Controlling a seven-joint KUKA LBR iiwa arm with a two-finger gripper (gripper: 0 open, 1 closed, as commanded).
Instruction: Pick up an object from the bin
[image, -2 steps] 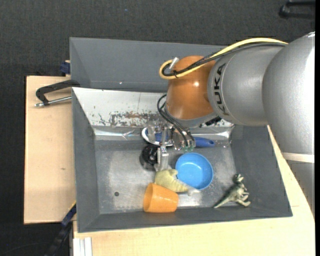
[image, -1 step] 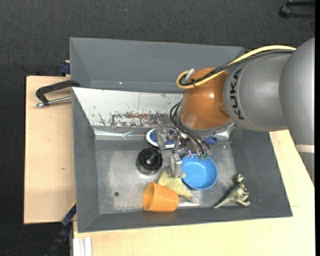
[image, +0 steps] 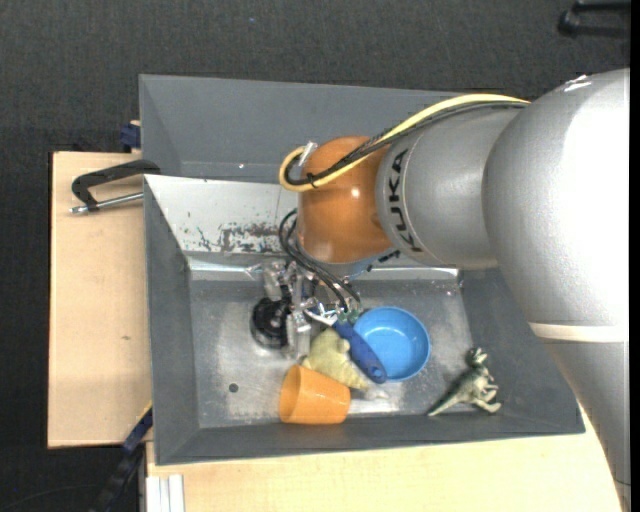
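Note:
My gripper (image: 290, 305) reaches down into the middle of the bin, its metal fingers just under the orange wrist cover. A small black round thing (image: 266, 319) lies on the floor right beside the fingers, at their left. Just right of and below the fingers lie a pale yellow-green soft toy (image: 334, 355) and a dark blue handle-like piece (image: 362, 352) that rests against a blue bowl (image: 395, 342). An orange cup (image: 313, 397) lies on its side near the front wall. The wrist hides how far apart the fingers stand.
A small green dinosaur figure (image: 468, 385) stands at the bin's front right corner. The arm and its orange cover hang over the back middle of the bin. The left part of the bin floor is bare metal.

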